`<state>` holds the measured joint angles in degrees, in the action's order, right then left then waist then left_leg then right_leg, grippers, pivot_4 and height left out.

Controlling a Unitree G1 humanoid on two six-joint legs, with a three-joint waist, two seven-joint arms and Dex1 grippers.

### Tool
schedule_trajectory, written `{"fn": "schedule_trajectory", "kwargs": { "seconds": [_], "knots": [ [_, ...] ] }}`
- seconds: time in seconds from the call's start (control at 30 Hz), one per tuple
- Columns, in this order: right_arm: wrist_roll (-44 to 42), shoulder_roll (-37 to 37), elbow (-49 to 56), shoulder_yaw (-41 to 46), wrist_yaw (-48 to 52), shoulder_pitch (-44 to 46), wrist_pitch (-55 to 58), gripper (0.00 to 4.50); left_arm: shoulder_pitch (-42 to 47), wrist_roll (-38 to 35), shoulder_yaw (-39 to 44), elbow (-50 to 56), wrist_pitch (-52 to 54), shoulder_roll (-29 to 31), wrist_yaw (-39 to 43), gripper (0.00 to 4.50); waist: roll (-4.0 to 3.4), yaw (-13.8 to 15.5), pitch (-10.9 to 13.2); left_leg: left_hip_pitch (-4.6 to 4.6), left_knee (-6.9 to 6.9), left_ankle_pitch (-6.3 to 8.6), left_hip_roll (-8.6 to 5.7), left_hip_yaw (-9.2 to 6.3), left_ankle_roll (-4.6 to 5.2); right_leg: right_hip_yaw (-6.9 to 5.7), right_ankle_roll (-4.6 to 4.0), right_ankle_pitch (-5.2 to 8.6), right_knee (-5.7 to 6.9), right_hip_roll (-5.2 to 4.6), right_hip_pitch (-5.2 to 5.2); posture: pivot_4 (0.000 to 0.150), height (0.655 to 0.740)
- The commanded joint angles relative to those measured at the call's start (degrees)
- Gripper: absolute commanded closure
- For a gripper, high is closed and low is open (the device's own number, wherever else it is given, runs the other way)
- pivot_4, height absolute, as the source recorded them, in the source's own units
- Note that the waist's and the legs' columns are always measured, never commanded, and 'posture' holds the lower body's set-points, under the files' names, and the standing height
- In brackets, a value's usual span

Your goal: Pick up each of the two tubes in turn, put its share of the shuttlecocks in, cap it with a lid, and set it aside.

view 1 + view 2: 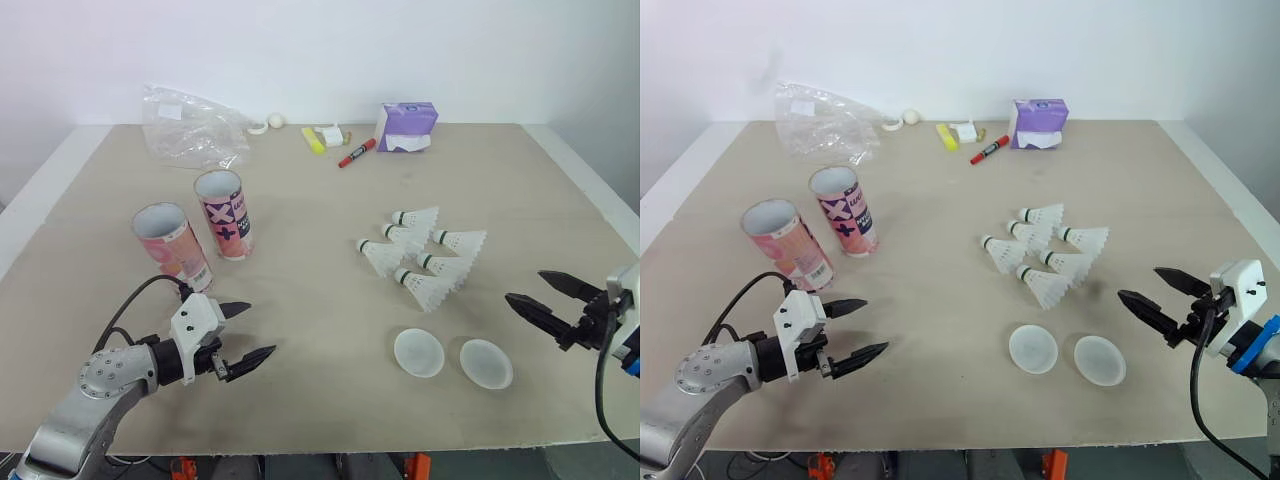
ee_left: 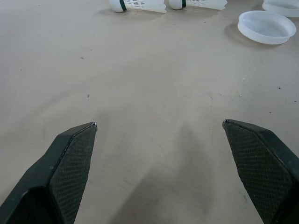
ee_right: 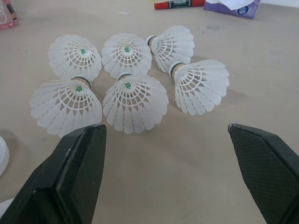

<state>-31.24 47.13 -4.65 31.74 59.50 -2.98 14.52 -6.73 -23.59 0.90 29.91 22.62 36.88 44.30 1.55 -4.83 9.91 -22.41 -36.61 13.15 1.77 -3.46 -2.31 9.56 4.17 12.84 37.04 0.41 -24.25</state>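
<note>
beige tabletop with 2 open tubes, 6 loose shuttlecocks, 2 lids

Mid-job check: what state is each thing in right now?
Near tube: standing, uncapped.
Far tube: standing, uncapped.
Shuttlecocks: six, lying loose in a cluster.
Left lid: off, lying flat.
Right lid: off, lying flat.
Left gripper: open, empty.
Right gripper: open, empty.

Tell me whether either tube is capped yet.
No: both tubes are open-topped, and the two lids lie on the table beside the shuttlecocks.
</note>
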Motion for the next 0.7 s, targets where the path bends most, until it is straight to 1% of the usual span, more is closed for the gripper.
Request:
{"fn": "schedule_trajectory", "kwargs": {
  "seconds": [0.03,0.47,0.7],
  "knots": [
    [-0.3,1.4,1.0,1.8,-0.1,0.6,-0.6,0.03,0.1,0.2,-0.1,2.0,-0.9,0.1,0.1,0.00,0.00,0.0,0.0,0.00,0.00,0.00,0.00,0.00,0.00,0.00,0.00,0.00,0.00,0.00,0.00,0.150,0.7400],
    [-0.8,1.7,0.4,1.6,0.7,1.4,0.7,0.03,-0.5,-2.0,0.1,1.9,-1.3,-0.3,1.2,0.00,-0.01,0.0,0.0,0.00,0.00,0.00,0.00,0.00,0.00,0.00,0.00,0.00,0.00,0.00,0.00,0.150,0.7400],
    [0.3,2.0,-0.4,1.4,0.6,2.1,-0.5,0.03,0.0,-0.9,-0.4,1.5,-3.3,-0.2,1.7,0.00,-0.01,0.0,0.0,0.00,0.00,0.00,0.00,0.00,0.00,0.00,0.00,0.00,0.00,0.00,0.00,0.150,0.7400]
  ]
}}
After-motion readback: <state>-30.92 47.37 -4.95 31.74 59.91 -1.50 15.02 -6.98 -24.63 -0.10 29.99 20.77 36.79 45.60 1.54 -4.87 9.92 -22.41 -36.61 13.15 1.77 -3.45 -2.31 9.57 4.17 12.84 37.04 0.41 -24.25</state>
